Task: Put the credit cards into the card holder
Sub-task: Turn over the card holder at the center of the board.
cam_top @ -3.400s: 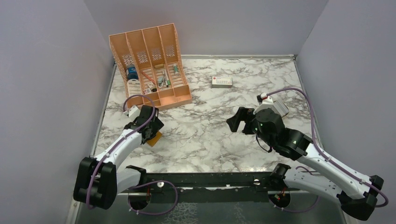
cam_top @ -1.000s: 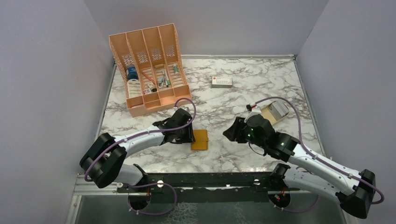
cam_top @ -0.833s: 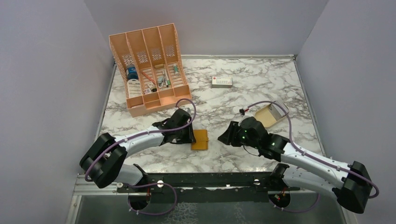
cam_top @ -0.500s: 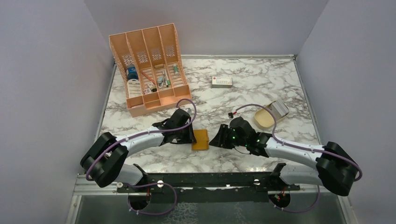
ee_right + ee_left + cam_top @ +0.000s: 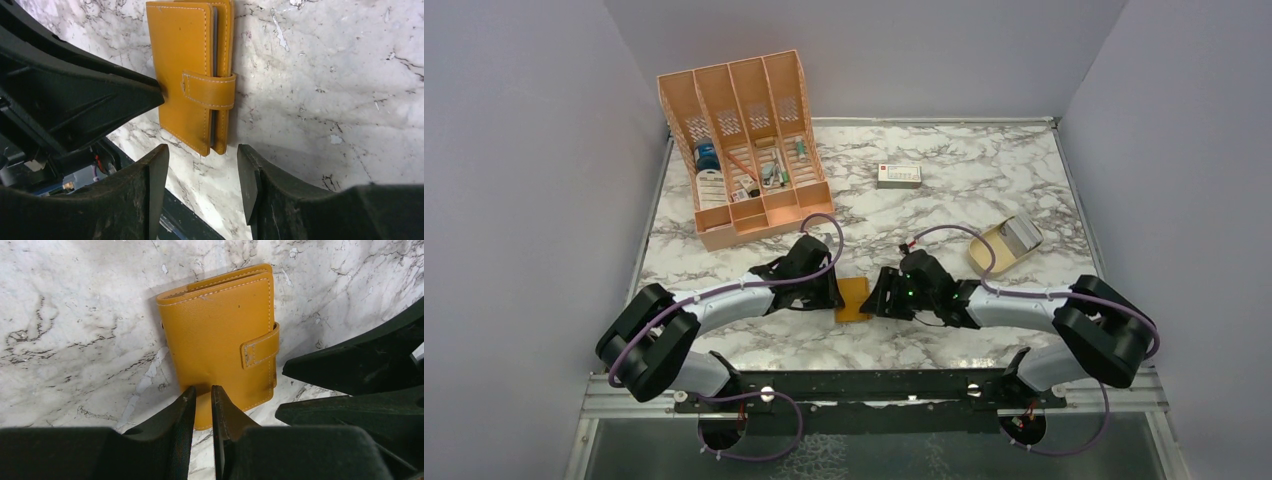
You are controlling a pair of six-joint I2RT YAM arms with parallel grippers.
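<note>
The card holder point(image 5: 855, 298) is a folded mustard-orange wallet lying flat near the table's front middle, with its strap fastened point(image 5: 220, 330) point(image 5: 185, 50). My left gripper point(image 5: 832, 294) point(image 5: 201, 388) reaches it from the left. Its jaws are almost closed with only a thin slit between them, and the tips rest on the holder's near edge. My right gripper point(image 5: 880, 301) point(image 5: 202, 147) stands open just short of the holder's strap side, with only bare marble between its fingers. Grey credit cards point(image 5: 1024, 232) lie at the tan dish point(image 5: 984, 256), far right.
An orange desk organiser point(image 5: 744, 140) with small items stands at the back left. A white box with a red mark point(image 5: 899, 175) lies at the back middle. The black front rail point(image 5: 874, 385) runs close in front of both grippers.
My right arm has swung left from near the dish up to the card holder, and its jaws have narrowed. The left gripper's jaws have narrowed. The holder has moved right.
</note>
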